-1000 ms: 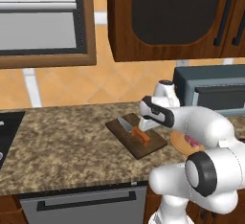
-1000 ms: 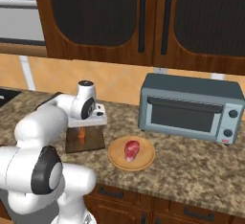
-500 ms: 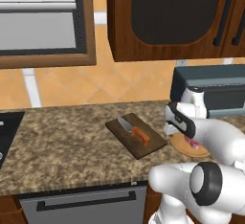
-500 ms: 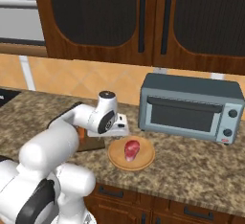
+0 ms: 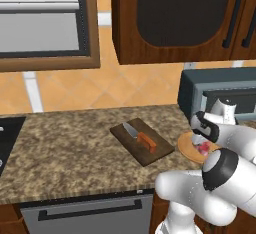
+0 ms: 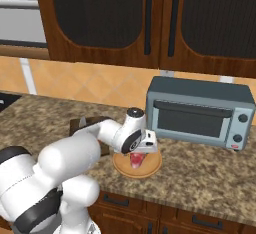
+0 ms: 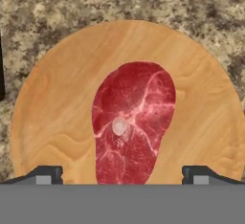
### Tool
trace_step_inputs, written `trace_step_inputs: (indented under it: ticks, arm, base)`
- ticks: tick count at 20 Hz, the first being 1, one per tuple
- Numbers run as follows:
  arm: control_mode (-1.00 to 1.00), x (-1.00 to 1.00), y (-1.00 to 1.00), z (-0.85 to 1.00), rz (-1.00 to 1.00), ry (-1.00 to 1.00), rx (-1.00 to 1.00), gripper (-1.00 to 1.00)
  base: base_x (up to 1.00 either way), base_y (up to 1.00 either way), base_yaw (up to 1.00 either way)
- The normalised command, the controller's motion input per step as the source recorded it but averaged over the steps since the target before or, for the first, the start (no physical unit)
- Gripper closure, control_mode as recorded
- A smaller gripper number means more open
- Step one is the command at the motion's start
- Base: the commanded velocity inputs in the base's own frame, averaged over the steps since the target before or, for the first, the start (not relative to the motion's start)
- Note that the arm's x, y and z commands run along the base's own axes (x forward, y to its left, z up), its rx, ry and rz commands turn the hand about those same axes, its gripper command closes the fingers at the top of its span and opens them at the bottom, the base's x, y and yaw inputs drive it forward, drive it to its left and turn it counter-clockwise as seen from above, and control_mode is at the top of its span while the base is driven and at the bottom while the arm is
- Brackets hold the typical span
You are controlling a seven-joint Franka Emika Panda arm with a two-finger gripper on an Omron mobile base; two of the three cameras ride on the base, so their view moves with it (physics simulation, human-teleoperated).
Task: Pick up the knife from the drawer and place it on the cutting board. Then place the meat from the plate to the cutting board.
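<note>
Gripper (image 7: 122, 173) spread wide, holding nothing, poised over the meat (image 7: 131, 122) on the plate (image 7: 52, 103). Knife (image 5: 140, 137) already on the cutting board (image 5: 141, 141).

Risk: fingers may skid off the flat, soft steak or nudge the plate.

Toaster oven (image 6: 200, 112) close behind; clearance looks tight.

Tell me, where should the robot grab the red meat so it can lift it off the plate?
Across its narrow middle, coming straight down from above. The meat lies flat on the plate and is longer one way, so the open gripper, already above it, probably fits its fingers best on the two long sides.
</note>
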Motion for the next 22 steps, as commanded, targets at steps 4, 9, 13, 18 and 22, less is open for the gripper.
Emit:
trace_step_inputs:
  ticks: [4,9,13,18,22]
  arm:
    - [-1.0,0.0,-0.19,-0.3,-0.01,0.0,0.0,-1.0]
    - [-1.0,0.01,0.25,-0.29,0.0,0.0,0.0,-1.0]
    - [-1.0,0.01,0.2,-0.16,0.0,0.0,0.0,-1.0]
    - [-1.0,0.13,-0.15,-0.16,0.0,0.0,0.0,-1.0]
    - [-1.0,0.14,-0.24,-0.14,0.0,0.0,0.0,-1.0]
  base:
    - [0.0,0.0,0.0]
    - [0.0,0.0,0.0]
    - [0.0,0.0,0.0]
    - [0.0,0.0,0.0]
    - [0.0,0.0,0.0]
